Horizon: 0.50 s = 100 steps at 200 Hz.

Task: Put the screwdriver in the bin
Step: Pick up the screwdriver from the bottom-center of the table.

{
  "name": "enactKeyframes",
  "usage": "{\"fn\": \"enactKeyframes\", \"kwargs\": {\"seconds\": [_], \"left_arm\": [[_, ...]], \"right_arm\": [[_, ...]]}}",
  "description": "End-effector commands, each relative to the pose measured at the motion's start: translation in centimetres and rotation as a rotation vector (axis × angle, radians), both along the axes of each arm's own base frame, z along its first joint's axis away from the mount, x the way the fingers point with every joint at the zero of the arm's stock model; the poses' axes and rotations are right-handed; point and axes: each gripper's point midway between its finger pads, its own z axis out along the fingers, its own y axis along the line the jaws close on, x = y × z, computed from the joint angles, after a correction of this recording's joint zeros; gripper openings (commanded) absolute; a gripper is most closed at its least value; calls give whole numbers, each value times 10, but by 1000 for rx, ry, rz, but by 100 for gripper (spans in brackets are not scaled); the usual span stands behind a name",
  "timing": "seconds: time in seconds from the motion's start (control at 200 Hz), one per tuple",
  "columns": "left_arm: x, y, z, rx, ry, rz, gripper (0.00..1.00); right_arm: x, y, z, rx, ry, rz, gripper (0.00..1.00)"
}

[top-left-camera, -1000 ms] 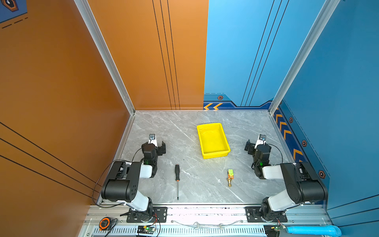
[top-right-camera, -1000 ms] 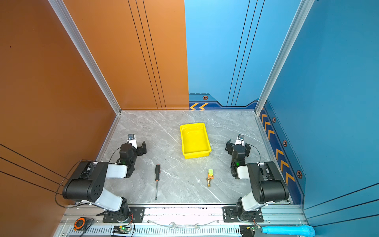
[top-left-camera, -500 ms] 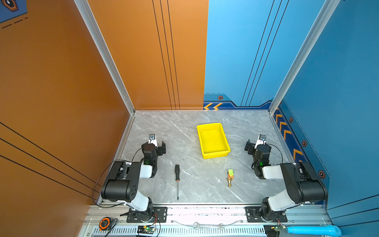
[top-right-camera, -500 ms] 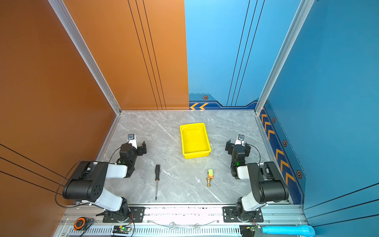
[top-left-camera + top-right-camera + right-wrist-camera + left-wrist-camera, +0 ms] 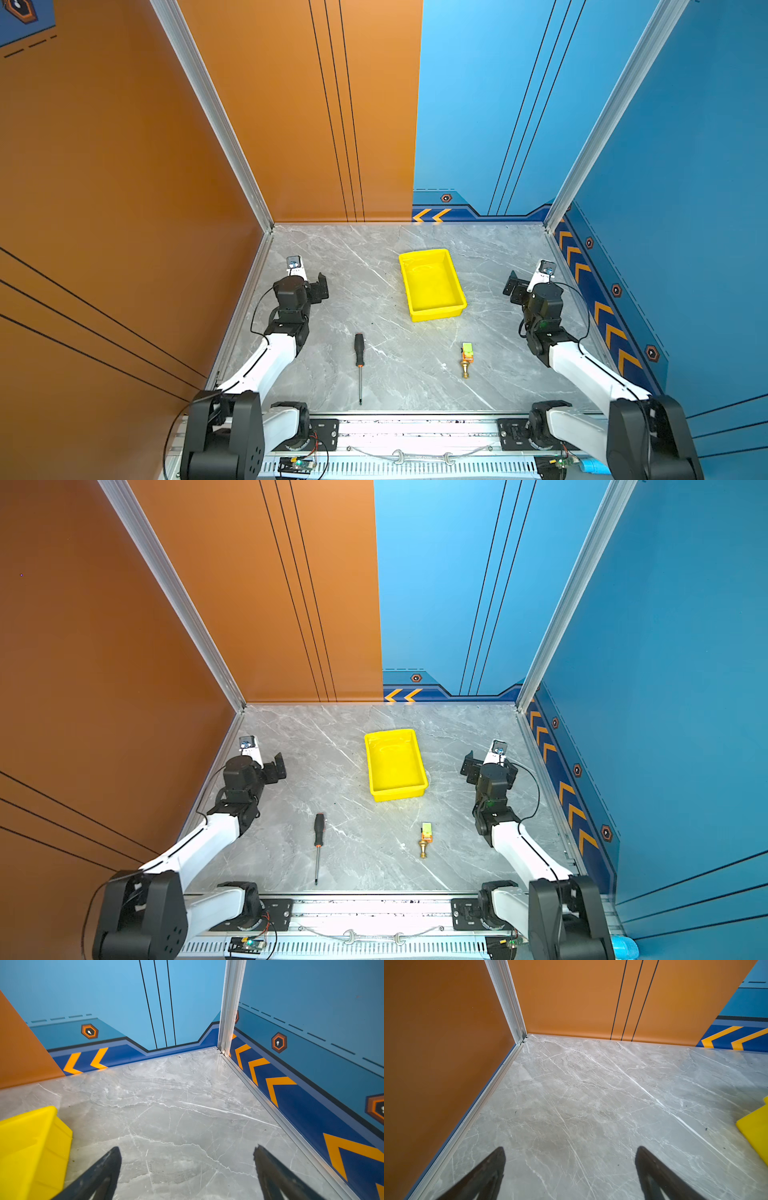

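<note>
Left pincer (image 5: pixel 571 1147) spread wide, empty, right pincer (image 5: pixel 187 1147) likewise, one screwdriver (image 5: pixel 360 365), one bin (image 5: pixel 436 314)

The tabletop (image 5: pixel 374 286) is showing a smooth, grey marble-veined finish and throwing back a soft sheen. The bin (image 5: pixel 436 314) is presenting as glossy yellow moulded plastic. The screwdriver (image 5: pixel 360 365) is showing a dull black handle and a thin dark metal shaft. The brass fitting (image 5: pixel 466 368) is gleaming like polished metal. The corner posts (image 5: pixel 216 120) are reading as brushed aluminium, and the wall panels (image 5: pixel 104 166) are looking matt.
</note>
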Motion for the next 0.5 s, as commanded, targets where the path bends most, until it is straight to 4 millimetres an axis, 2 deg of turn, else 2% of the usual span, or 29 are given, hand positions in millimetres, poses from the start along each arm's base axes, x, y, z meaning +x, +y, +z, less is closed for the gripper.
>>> {"fn": "enactKeyframes", "kwargs": {"seconds": [0.0, 0.07, 0.16, 0.25, 0.37, 0.496], "left_arm": [[-26, -9, -2, -25, 133, 35, 98], [-35, -19, 14, -71, 142, 44, 98], [-52, -34, 17, -124, 224, 51, 98], [-64, -51, 15, -159, 305, 29, 98], [-76, -79, 12, -155, 381, -46, 98], [-91, -96, 9, -196, 479, -67, 98]], "right_arm": [[-32, -12, -6, 117, 139, -136, 100], [-44, -10, 1, 174, 184, -150, 100], [-52, 4, 6, 232, 263, -104, 100], [-59, 21, 12, 211, 352, -53, 100], [-66, 49, 14, 165, 417, 36, 100], [-76, 88, 13, 91, 464, 179, 100]]}}
